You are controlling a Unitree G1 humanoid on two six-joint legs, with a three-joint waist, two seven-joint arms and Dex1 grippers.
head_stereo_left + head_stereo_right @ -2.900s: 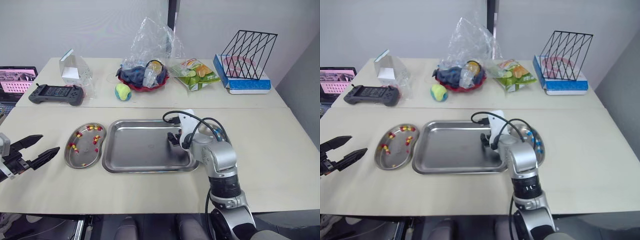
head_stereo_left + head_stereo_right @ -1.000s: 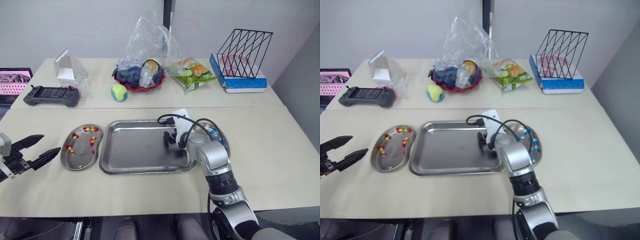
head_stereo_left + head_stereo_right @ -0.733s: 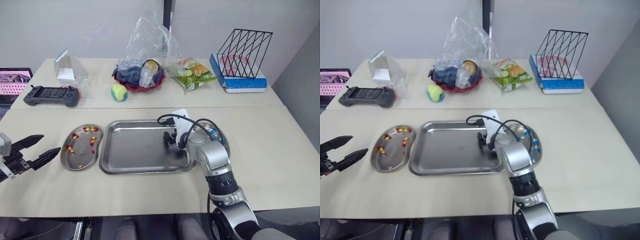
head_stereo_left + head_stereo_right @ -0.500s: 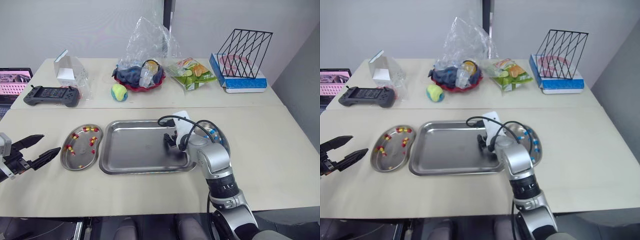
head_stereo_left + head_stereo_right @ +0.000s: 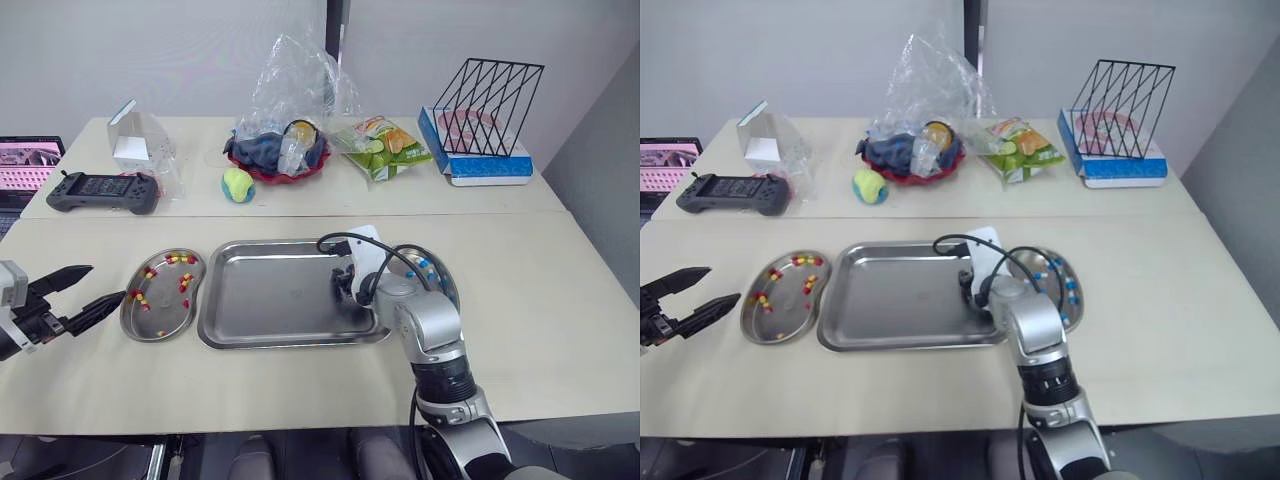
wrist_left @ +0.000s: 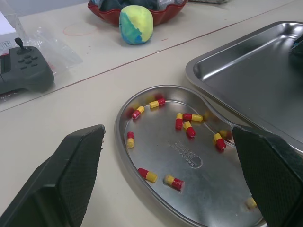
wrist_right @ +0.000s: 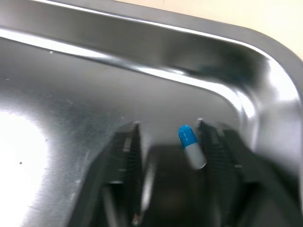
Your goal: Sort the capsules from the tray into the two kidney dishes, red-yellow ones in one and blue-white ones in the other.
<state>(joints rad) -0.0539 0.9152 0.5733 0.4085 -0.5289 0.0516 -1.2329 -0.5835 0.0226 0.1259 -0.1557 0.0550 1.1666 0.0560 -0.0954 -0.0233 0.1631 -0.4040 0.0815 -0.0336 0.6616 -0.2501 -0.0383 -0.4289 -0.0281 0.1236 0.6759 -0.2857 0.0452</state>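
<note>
The right gripper point(image 7: 166, 142) sits low in the tray's point(image 5: 270, 300) right end, its fingers apart either side of a blue-white capsule point(image 7: 191, 146) and not clamping it. The left gripper point(image 5: 86, 287) hangs wide open and empty at the tabletop's left edge, beside the kidney dish point(image 5: 140, 318) of red-yellow capsules point(image 6: 188, 128).

One capsule point(image 7: 191, 146) lies in a corner of the tray point(image 5: 270, 322), between the right gripper's point(image 7: 168, 128) two fingers. One kidney dish point(image 5: 449, 287) sits just right of that gripper. The other kidney dish point(image 5: 150, 322) sits between the tray and the left gripper point(image 5: 100, 283).
</note>
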